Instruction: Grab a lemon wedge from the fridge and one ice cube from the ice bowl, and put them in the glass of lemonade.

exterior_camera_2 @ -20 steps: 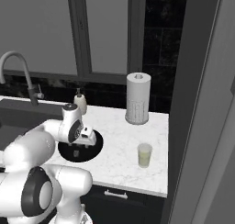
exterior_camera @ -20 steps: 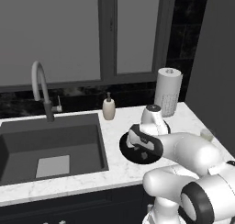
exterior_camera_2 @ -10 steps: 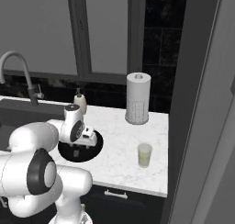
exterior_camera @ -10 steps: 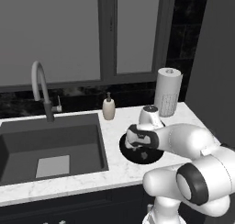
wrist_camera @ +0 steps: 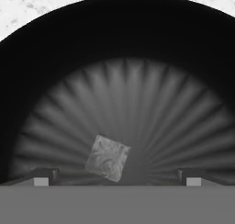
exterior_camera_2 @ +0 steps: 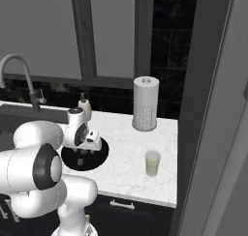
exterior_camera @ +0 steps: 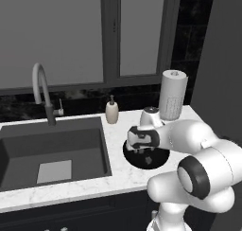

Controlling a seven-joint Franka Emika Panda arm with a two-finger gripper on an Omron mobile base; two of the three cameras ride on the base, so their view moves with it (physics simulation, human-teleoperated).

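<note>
My gripper (wrist_camera: pixel 117 178) points straight down into the black ice bowl (wrist_camera: pixel 124 48), jaws wide open. A pale ice cube (wrist_camera: pixel 108 158) lies on the bowl's ribbed floor between the fingertips (wrist_camera: pixel 46 177), a little left of the middle, untouched. From the base, the gripper (exterior_camera: pixel 144 152) hangs just above the ice bowl (exterior_camera: pixel 160 161). In the right base view, the gripper (exterior_camera_2: pixel 82 154) is over the ice bowl (exterior_camera_2: pixel 99 157). The glass of lemonade (exterior_camera_2: pixel 152 163) stands on the counter to the bowl's right. The lemon wedge is out of view. The grey fridge (exterior_camera_2: pixel 213 114) rises at the right.
A paper-towel roll (exterior_camera: pixel 172 101) stands behind the bowl, a beige soap dispenser (exterior_camera: pixel 112 111) to its back left. The dark sink (exterior_camera: pixel 52 152) with its curved faucet (exterior_camera: pixel 42 93) lies on the left. The marble counter (exterior_camera_2: pixel 128 148) ends close to the glass.
The hand has stayed at about the same height over the ice bowl and the arm's elbow has swung round. The jaws stayed open; the glass has not moved.
</note>
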